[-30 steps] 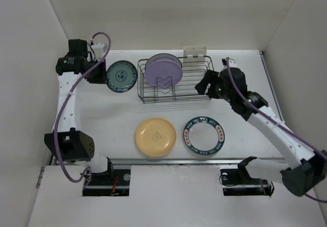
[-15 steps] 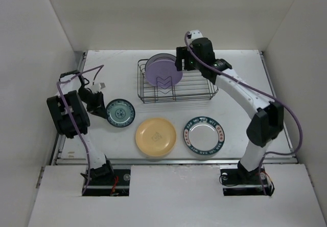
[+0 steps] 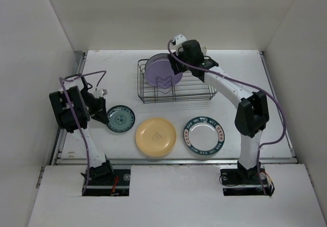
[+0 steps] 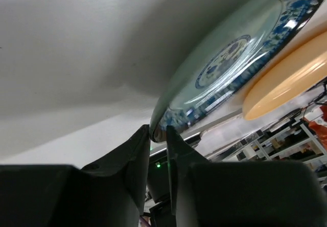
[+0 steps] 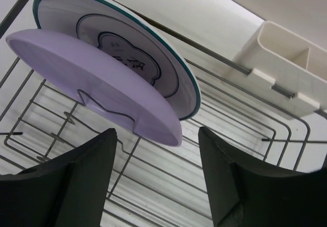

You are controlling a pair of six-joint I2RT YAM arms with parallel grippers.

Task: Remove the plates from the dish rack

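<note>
Across the white table point(image 3: 102, 73), the dish rack point(image 3: 194, 91) sits toward the far edge, a dark wire basket with upright prongs. Two plates stand on edge at its left end. The lavender plate point(image 5: 102, 78) is the nearer one in the right wrist view. The white green-rimmed plate point(image 5: 127, 53) stands close behind it, and where they overlap I cannot tell whether they touch.

The right claw point(image 5: 157, 135) hangs over that end of the rack with its jaws spread wide. In the wrist view the lower edge of the lavender plate shows in the gap between the two fingers, and neither finger touches it.

Near the front of the table two plates lie flat, side by side and apart: a white plate with a dark ring point(image 3: 204, 134) to the right and the yellow plate point(image 3: 156, 136) to its left.

Left of the yellow plate, close beside it, is the small teal plate point(image 3: 120, 119). The left claw point(image 4: 158, 135) is closed on the teal plate's rim, at the edge away from the yellow one, with a fingertip pressed against each face. Whether the teal plate rests on the table or is held just off it I cannot tell.

On the rack's far edge is clipped the white cutlery holder point(image 5: 286, 58), to the right of the standing plates.
</note>
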